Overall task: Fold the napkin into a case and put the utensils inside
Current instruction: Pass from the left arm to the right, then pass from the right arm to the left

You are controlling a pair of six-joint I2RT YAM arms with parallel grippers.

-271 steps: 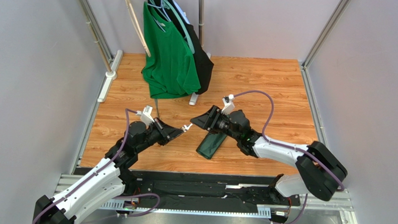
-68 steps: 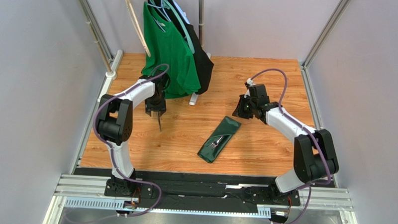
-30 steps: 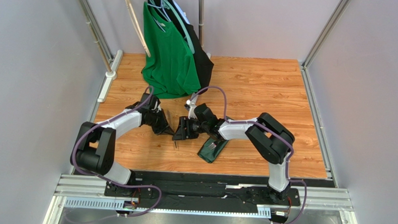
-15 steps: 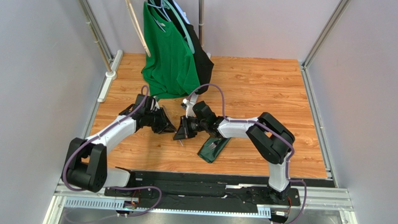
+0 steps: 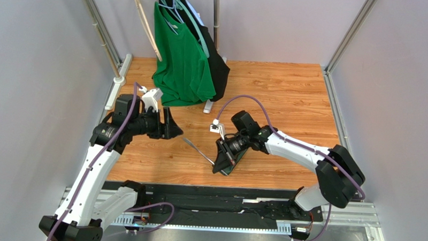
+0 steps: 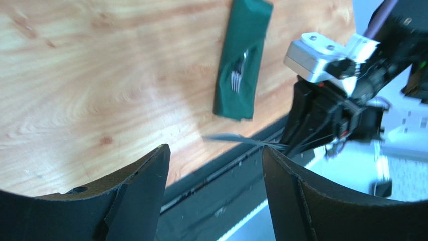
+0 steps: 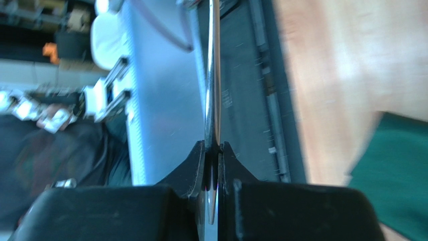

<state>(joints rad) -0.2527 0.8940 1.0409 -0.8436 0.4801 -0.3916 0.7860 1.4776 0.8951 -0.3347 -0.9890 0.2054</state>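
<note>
Silver metal, slim and shiny: a utensil (image 5: 196, 148) is pinched at one end by the right gripper (image 5: 219, 159), whose fingers (image 7: 193, 170) are clenched edge-on upon it. Its long free end juts out toward the left arm, a hold that likely leaves it ready to be steered into the case (image 6: 242, 59). That case, the dark green napkin folded to a narrow pouch, lies flat on the wooden table (image 5: 286, 101) just beneath the right gripper. A fork (image 6: 236, 76) shows at its middle, seemingly tucked into the fold. The left gripper (image 5: 170, 131) hangs released and empty, well apart from the cloth, probably about to take hold of the utensil's free end. No brand, label or writing is readable.
</note>
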